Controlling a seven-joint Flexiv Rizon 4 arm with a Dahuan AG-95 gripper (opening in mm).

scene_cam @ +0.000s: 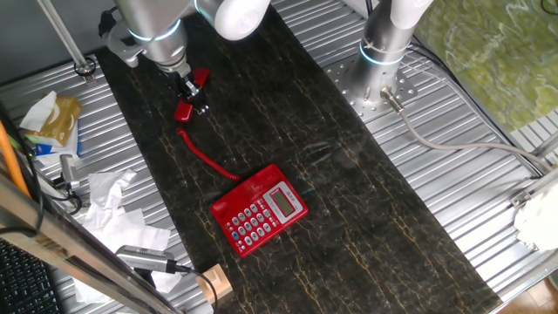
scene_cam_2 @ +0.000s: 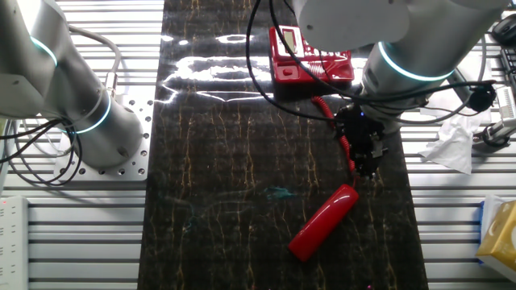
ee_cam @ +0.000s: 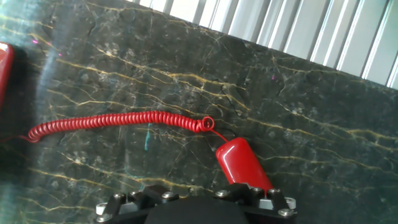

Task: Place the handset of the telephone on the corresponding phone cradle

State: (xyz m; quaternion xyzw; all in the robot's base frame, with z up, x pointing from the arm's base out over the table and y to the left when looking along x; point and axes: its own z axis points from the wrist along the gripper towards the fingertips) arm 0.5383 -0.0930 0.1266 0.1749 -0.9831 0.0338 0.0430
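The red handset (scene_cam_2: 321, 223) lies flat on the dark marble mat, apart from the telephone. In the hand view its rounded end (ee_cam: 239, 163) shows by the coiled red cord (ee_cam: 118, 121). The red telephone (scene_cam: 260, 209) sits face up with its grey-white buttons and pale display. The phone cradle (scene_cam: 237, 185), the strip along its edge by the cord, is bare. My gripper (scene_cam_2: 367, 165) hovers over the handset's cord end. In one fixed view it (scene_cam: 193, 94) covers the handset's middle. Its fingertips are wide apart.
A second arm's base (scene_cam: 384, 48) stands on the metal table at the far side. Crumpled white paper (scene_cam: 113, 196), a yellow packet (scene_cam: 54, 118) and a small wooden block (scene_cam: 214, 283) lie beside the mat. Cables (scene_cam: 453, 139) run across the ribbed table.
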